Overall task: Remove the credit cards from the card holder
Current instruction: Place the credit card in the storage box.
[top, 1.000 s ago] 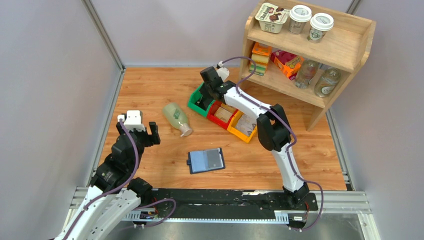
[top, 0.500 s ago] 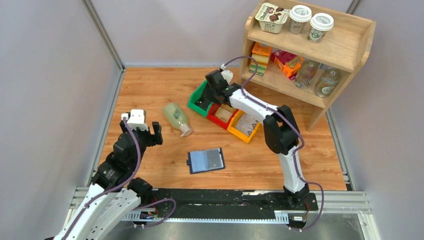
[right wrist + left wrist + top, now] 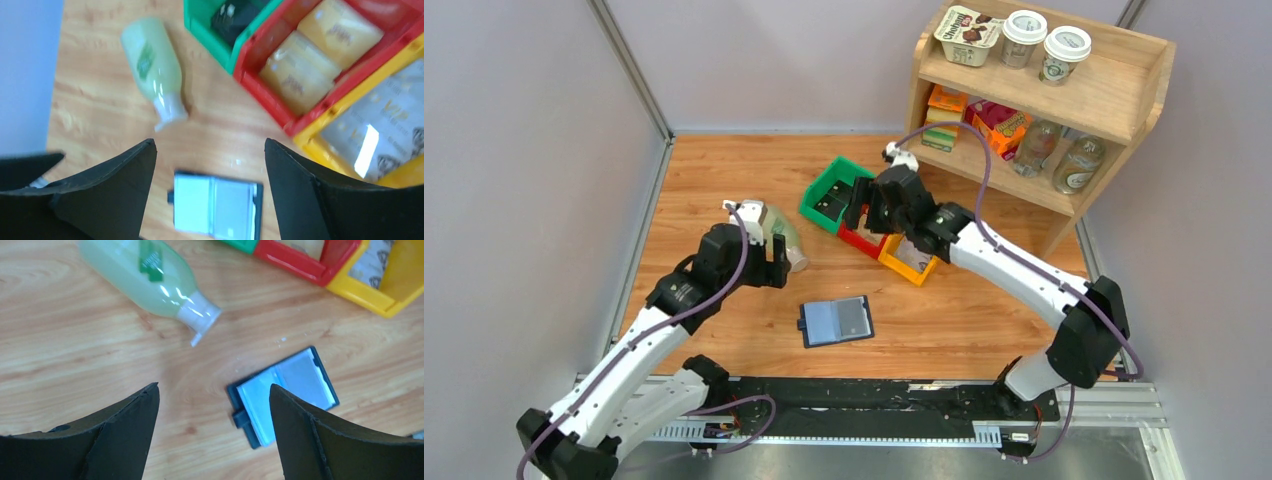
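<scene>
The navy card holder [image 3: 835,321] lies open and flat on the wooden tabletop [image 3: 724,170], pale grey-blue sleeves facing up, snap tab at its left edge. The left pincer [image 3: 212,392] hangs above the wood just beyond and left of the holder, jaws spread wide and gripping nothing. A pale green bottle [image 3: 145,275] lies on its side beyond the holder, near that pincer. The right pincer [image 3: 210,145] hovers further back and to the right, jaws apart and empty, over a row of green [image 3: 819,195], red [image 3: 295,262] and yellow [image 3: 370,292] bins.
</scene>
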### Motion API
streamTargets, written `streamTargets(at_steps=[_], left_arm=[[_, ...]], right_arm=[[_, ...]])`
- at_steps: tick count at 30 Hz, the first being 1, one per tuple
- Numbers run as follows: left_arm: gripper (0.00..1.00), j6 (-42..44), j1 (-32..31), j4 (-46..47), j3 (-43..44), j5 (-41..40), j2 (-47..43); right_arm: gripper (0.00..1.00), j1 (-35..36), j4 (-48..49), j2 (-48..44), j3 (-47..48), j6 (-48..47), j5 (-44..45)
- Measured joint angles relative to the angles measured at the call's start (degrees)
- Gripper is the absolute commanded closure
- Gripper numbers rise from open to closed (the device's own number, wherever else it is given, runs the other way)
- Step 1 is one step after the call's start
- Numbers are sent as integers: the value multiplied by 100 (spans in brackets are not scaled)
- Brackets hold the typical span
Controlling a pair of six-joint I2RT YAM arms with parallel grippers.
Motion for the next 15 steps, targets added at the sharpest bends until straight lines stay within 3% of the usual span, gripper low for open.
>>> streamTargets(at_steps=[5,9,15], left_arm=[[14,-551,-13,-332,59,660,629],[15,-1071,-179,-533,2,975,1088],[22,-1663,-608,-442,-339,1187,1552]], right_arm=[[24,662,-203,-350,-881,-20,-57],[34,1141,-278,-367,-1613,195,-160],[49,1266,-297,-146,-1989,470,-417]])
